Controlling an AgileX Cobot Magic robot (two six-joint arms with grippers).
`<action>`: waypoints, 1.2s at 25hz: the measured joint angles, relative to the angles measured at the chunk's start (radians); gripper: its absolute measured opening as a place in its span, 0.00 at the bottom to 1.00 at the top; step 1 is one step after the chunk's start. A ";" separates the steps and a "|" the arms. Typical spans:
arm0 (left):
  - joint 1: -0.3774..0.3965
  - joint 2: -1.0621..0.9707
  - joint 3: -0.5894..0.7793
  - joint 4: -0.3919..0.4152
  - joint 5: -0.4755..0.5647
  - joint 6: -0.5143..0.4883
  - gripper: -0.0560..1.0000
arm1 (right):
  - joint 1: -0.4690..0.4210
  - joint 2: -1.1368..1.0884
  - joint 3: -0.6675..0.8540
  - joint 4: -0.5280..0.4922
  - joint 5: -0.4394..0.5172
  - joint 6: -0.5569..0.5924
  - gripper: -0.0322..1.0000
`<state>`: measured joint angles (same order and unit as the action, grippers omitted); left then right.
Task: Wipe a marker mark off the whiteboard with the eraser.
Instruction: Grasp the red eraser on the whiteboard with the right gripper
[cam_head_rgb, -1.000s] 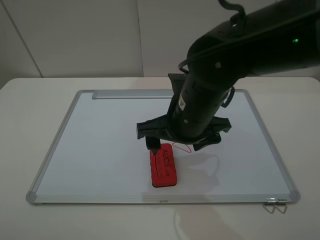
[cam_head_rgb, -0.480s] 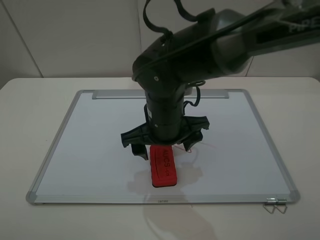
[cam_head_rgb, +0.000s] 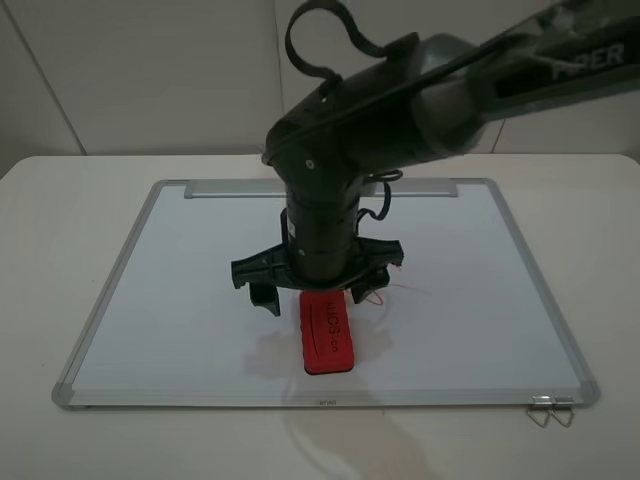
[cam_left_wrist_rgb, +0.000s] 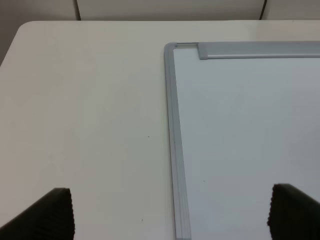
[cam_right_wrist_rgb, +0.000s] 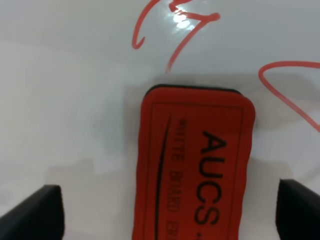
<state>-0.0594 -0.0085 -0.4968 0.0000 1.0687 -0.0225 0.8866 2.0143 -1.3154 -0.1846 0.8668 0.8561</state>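
Observation:
The red eraser (cam_head_rgb: 326, 335) with black "AUCS" lettering lies flat on the whiteboard (cam_head_rgb: 190, 290) near its front edge. My right gripper (cam_head_rgb: 312, 297) hangs open just above the eraser's far end, one finger on each side, not touching it. The right wrist view shows the eraser (cam_right_wrist_rgb: 197, 170) between the spread fingers (cam_right_wrist_rgb: 32, 212). Red zigzag strokes of the marker mark (cam_right_wrist_rgb: 172, 25) lie just beyond the eraser's far end; the arm hides them from above. My left gripper (cam_left_wrist_rgb: 170, 212) is open and raised clear of the board, facing its far left corner.
A second red scribble (cam_head_rgb: 380, 293) with a thin tail running right sits beside the eraser, its loop (cam_right_wrist_rgb: 290, 85) showing in the right wrist view. A silver tray strip (cam_head_rgb: 250, 189) runs along the far edge. Metal clips (cam_head_rgb: 552, 410) lie at the front right corner.
My right arm swung left across the board and its open gripper shifted left, centring over the eraser's far end. The eraser stayed in place.

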 joint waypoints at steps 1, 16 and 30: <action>0.000 0.000 0.000 0.000 0.000 0.000 0.79 | 0.000 0.007 0.000 0.000 0.000 0.000 0.76; 0.000 0.000 0.000 0.000 0.000 0.000 0.79 | -0.028 0.045 0.000 0.037 -0.020 -0.029 0.77; 0.000 0.000 0.000 0.000 0.000 0.000 0.79 | -0.046 0.076 0.000 0.051 -0.027 -0.030 0.77</action>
<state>-0.0594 -0.0085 -0.4968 0.0000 1.0687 -0.0225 0.8404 2.0907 -1.3154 -0.1336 0.8397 0.8262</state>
